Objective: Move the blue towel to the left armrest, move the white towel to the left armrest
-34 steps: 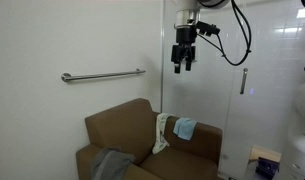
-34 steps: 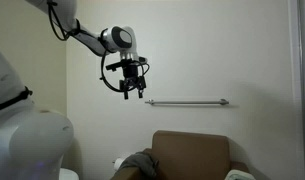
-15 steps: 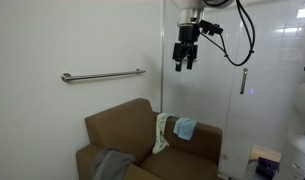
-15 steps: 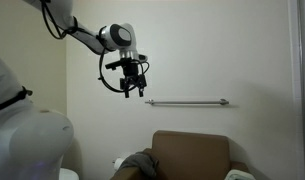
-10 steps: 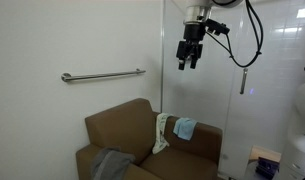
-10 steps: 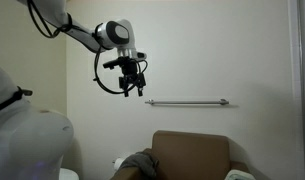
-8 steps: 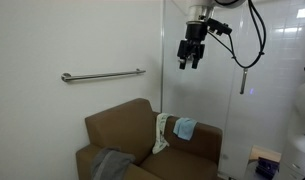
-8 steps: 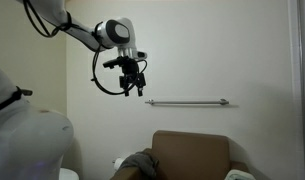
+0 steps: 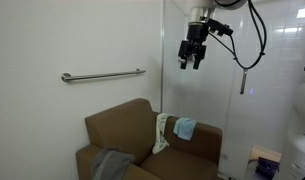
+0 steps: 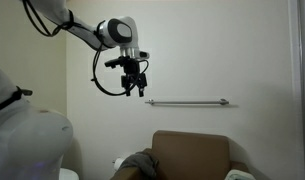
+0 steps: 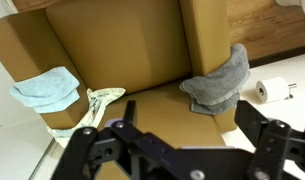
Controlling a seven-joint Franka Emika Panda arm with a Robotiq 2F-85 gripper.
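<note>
The blue towel (image 9: 184, 128) (image 11: 47, 88) lies bunched on the far armrest of the brown couch (image 9: 122, 128). The white towel (image 9: 160, 134) (image 11: 98, 104) hangs beside it, down toward the seat. The left armrest (image 9: 88, 157) (image 11: 204, 38) is the opposite one and carries a grey cloth. My gripper (image 9: 192, 62) (image 10: 134, 91) (image 11: 187, 135) hangs high above the couch, well clear of both towels. It is open, and nothing sits between its fingers. In the exterior view from the front, only a pale scrap at the couch's right edge shows, and I cannot tell which towel it is.
A grey cloth (image 9: 112, 164) (image 10: 140, 160) (image 11: 220, 80) is draped over the left armrest. A metal grab bar (image 9: 102, 75) (image 10: 187, 102) runs along the wall above the couch. A paper roll (image 11: 275, 90) hangs on the wall beside the couch. A glass panel (image 9: 242, 80) stands behind the arm.
The gripper has drifted a little sideways, toward the glass panel, staying high and open. Both towels and the grey cloth lie as before.
</note>
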